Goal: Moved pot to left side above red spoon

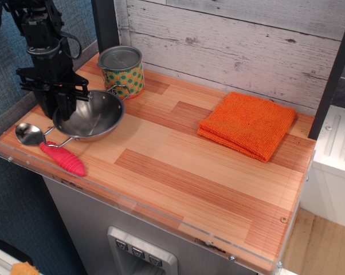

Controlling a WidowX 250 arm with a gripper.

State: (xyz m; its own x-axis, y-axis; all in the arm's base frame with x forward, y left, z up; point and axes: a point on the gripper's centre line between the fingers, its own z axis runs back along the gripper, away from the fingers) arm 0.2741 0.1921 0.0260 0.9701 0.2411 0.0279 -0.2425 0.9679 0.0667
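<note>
wooden table (pixel 178 166), pot (pixel 92 117), red spoon (pixel 52 150), can (pixel 122 71), orange cloth (pixel 248 124)

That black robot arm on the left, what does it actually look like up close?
The arm is matte black all over, built from blocky stacked segments with a black cable looping along its side. It ends in a gripper with a wide black crossbar and dark flat fingers hanging beneath. No markings or colour accents are visible.

The pot (pixel 91 116) is shiny silver steel, mirroring dark shapes inside. The spoon (pixel 51 148) has a silver bowl and a red-pink handle. The can (pixel 122 71) wears a yellow-orange label dotted with green, under a dull grey lid. The cloth (pixel 247 125) is bright orange. The table (pixel 184 166) shows striped planks in light and reddish wood tones. The wall (pixel 235 40) is whitewashed, weathered grey boards. The gripper (pixel 57 97) is black.
</note>
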